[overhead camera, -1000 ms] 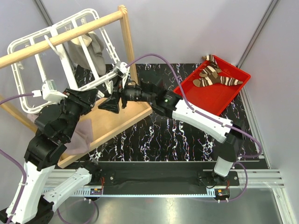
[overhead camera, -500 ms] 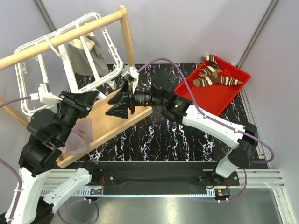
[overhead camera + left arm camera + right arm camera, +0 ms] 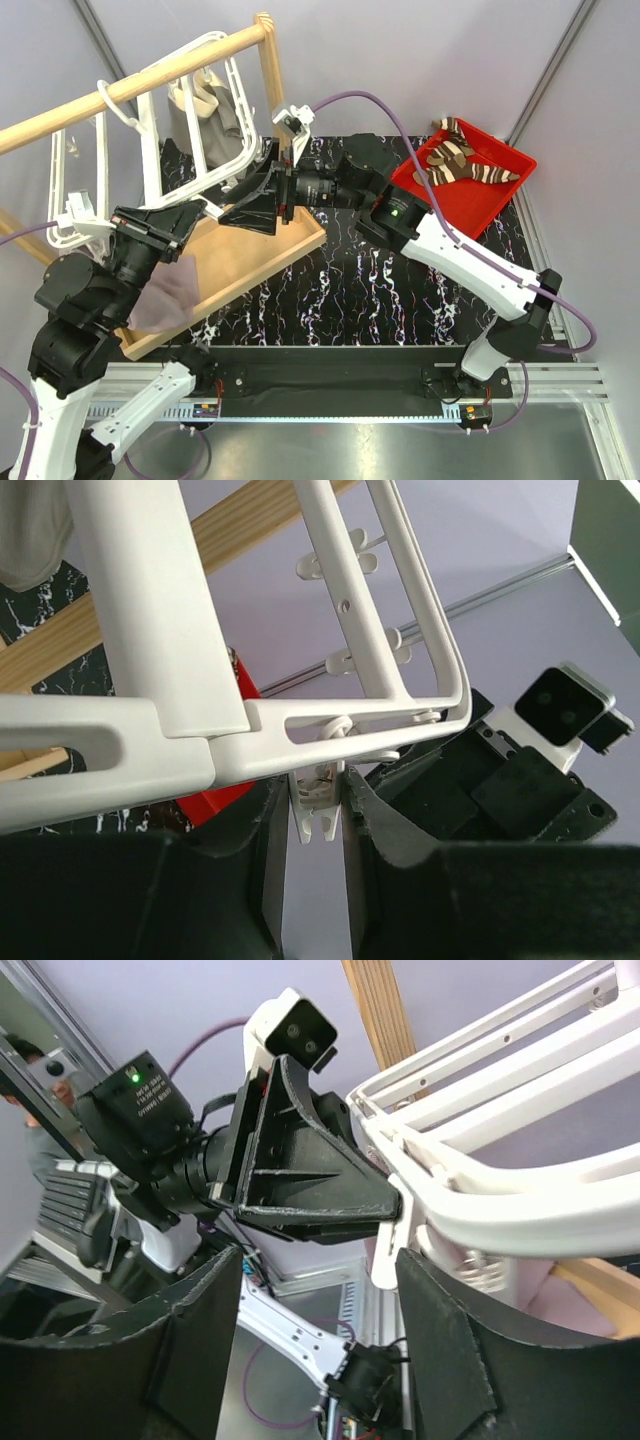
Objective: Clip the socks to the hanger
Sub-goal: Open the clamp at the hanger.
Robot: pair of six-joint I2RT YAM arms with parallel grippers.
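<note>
The socks (image 3: 460, 160), dark brown with cream stripes, lie in the red tray at the right. The white grid hanger (image 3: 150, 145) hangs from the wooden rail at the upper left. My left gripper (image 3: 205, 210) is at its lower edge. In the left wrist view my left gripper (image 3: 316, 815) is shut on a small white clip (image 3: 320, 798) dangling under the hanger frame (image 3: 150, 610). My right gripper (image 3: 240, 205) faces the left one at the same corner. In the right wrist view it (image 3: 318, 1260) is open, with the clip (image 3: 385, 1255) beside its right finger.
The red tray (image 3: 450, 205) stands at the back right. The wooden rail (image 3: 130, 90) and its post carry the hanger over a wooden board (image 3: 250, 250). A grey-beige cloth (image 3: 205, 105) hangs on the hanger. A pinkish-mauve cloth (image 3: 165, 295) lies on the board.
The hanger has swung round to the right and up. My right gripper has risen and moved back with it. My left arm has risen a little, still at the lower edge.
</note>
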